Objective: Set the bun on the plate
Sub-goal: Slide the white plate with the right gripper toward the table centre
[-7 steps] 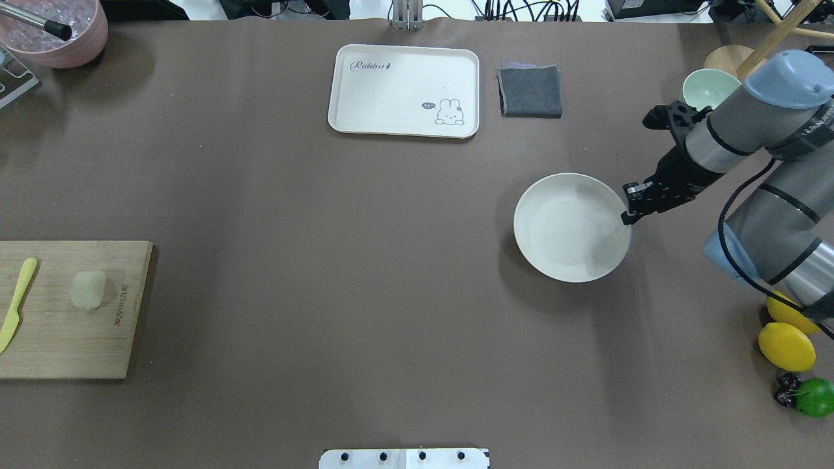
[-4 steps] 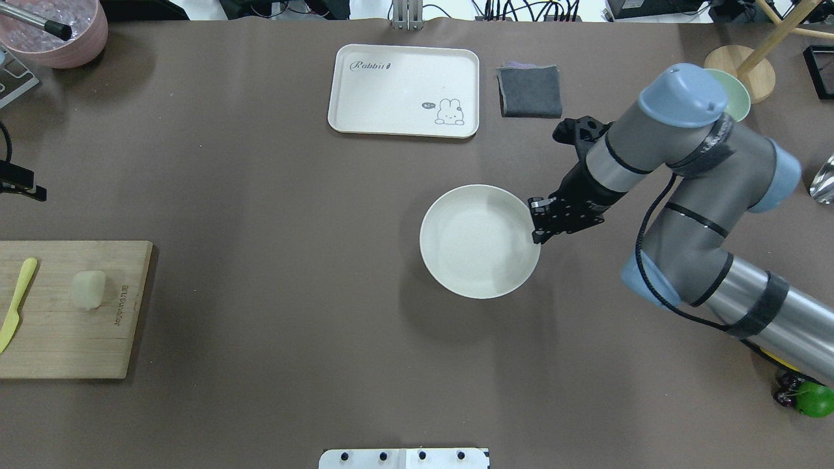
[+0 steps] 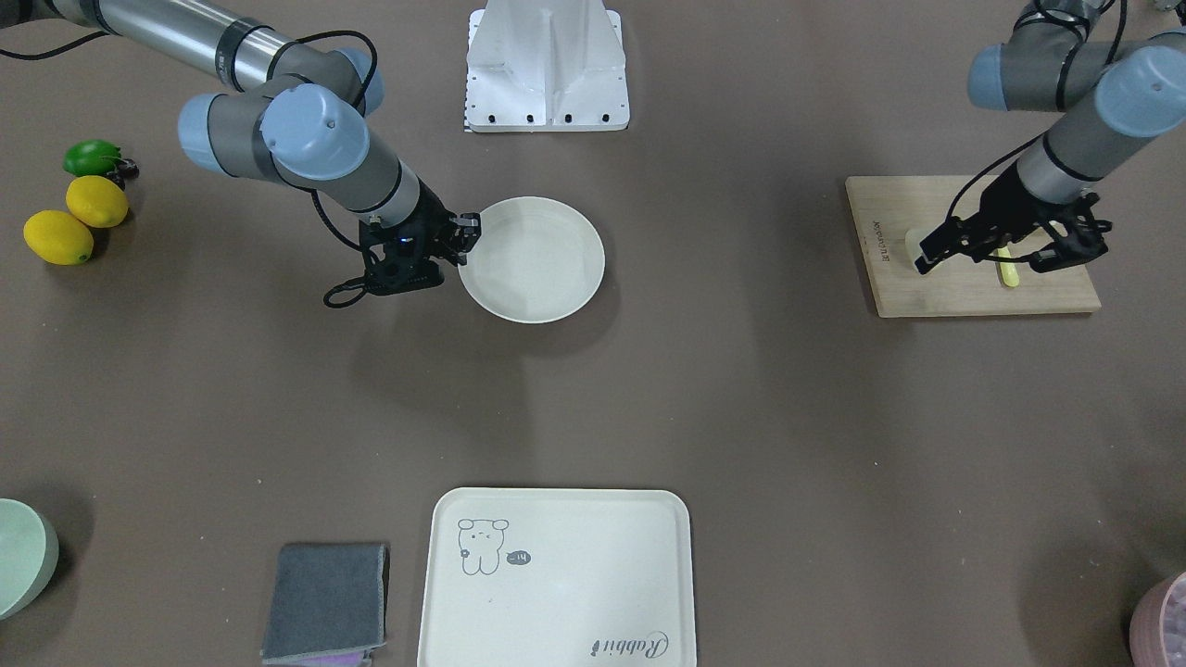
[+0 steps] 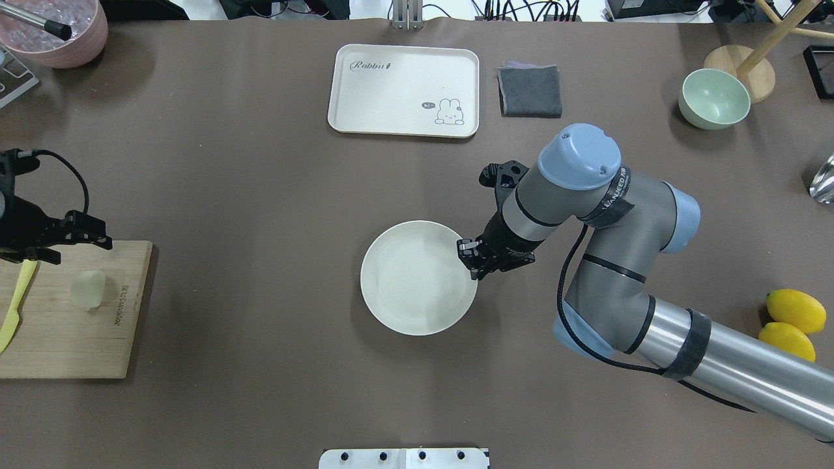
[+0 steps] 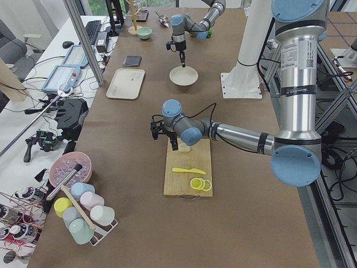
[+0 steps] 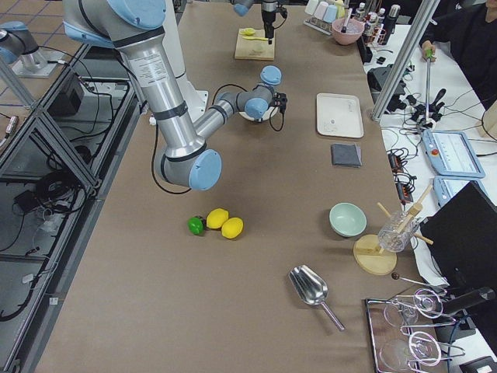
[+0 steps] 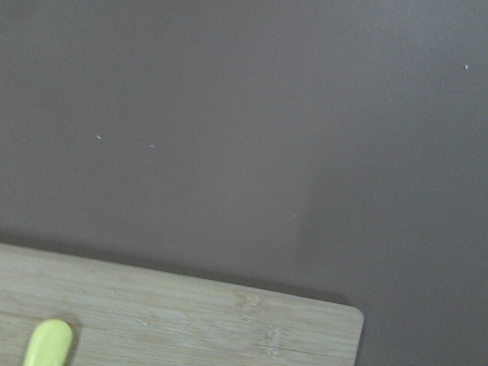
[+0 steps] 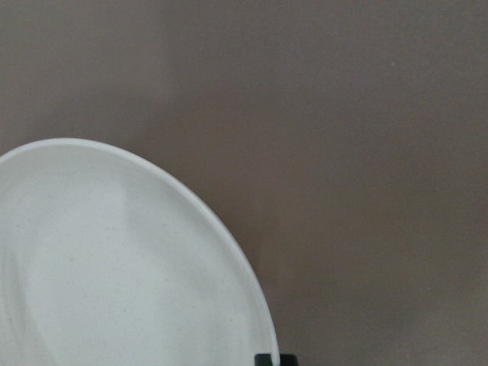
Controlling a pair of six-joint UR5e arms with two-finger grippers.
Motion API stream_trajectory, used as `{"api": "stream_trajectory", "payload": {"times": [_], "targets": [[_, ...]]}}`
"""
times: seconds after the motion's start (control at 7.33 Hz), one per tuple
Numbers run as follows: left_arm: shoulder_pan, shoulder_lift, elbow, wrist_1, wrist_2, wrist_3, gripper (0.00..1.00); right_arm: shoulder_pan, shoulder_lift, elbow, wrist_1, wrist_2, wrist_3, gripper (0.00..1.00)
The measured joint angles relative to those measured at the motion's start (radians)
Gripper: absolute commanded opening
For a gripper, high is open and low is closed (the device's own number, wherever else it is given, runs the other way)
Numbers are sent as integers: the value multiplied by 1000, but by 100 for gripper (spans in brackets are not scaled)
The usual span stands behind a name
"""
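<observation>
The bun (image 4: 88, 288) lies untouched on the board (image 4: 65, 339), under the spread fingers of our left gripper (image 3: 987, 257). Our right gripper (image 4: 474, 260) pinches the rim of the plate (image 4: 410, 286), well apart from the bun. We judge that grasping, carrying and placing remain.

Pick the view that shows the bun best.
Overhead exterior: the bun lies whole, uncovered, on the cutting board. Front-facing and exterior left: partly hidden by the left arm. Exterior right: too distant. Wrist views: absent.

You've got a plain off-white plate (image 4: 404, 293), pale cream bun (image 4: 88, 288), light wood-grain board (image 4: 78, 339), brown table (image 4: 260, 228), cream tray (image 4: 391, 91) with grey rabbit drawing, yellow lemons (image 4: 795, 311).
</observation>
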Motion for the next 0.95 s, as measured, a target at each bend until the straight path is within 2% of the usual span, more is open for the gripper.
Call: {"api": "stream_trajectory", "payload": {"times": [0.27,0.41,0.55,0.68,0.95], "targets": [[62,43,-4,-17,56,-22,96,-12,20,-14,0,-13,11,0],[74,57,-5,-26,65,-23,87,-16,31,-23,0,-15,19,0],[83,61,-4,-31,68,-24,71,-21,37,-32,0,-16,23,90],[89,60,-3,-34,69,-24,59,-24,39,-37,2,-19,25,100],[91,57,-1,-35,69,-25,47,-25,37,-43,41,-62,44,100]]}}
